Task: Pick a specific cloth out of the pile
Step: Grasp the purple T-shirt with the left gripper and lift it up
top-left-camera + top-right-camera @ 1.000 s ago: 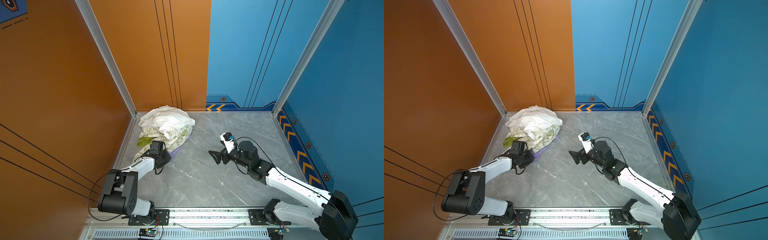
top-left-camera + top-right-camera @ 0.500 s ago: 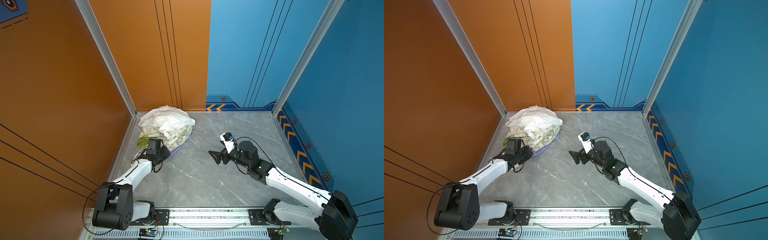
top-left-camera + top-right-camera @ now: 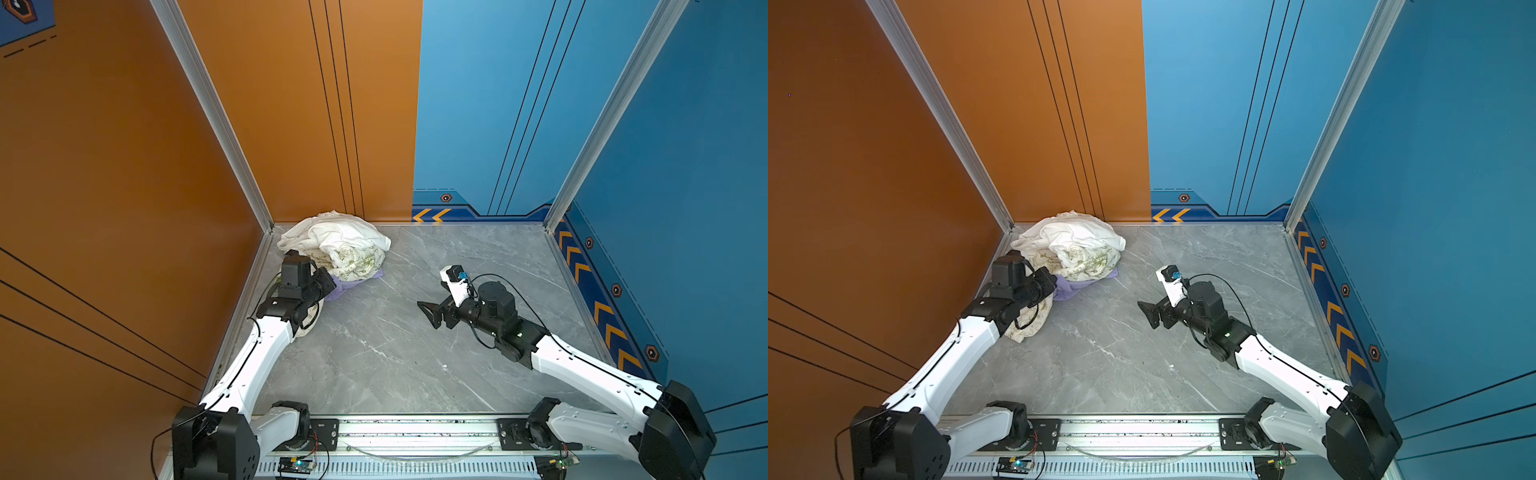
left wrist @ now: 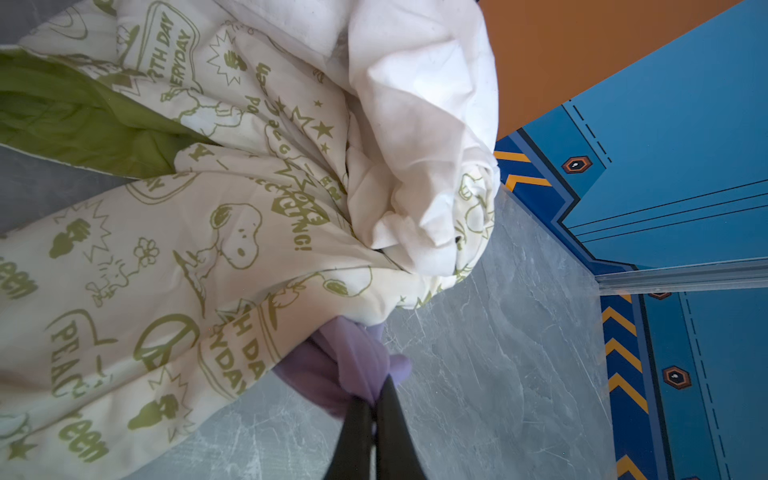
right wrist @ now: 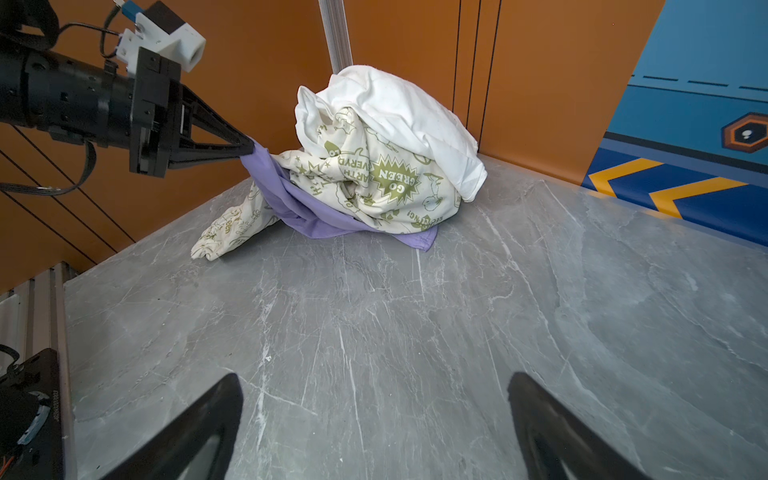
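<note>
My left gripper (image 5: 248,148) is clenched on a fold of the cloth (image 5: 307,212). The cloth is lavender and lies pinned under the pile (image 3: 336,245) at its 6 o'clock edge. The pile sits in the 11 o'clock corner of the worktop (image 3: 395,361). My right gripper (image 3: 427,316) is released, jaws wide, at the pile's 4 o'clock.
</note>
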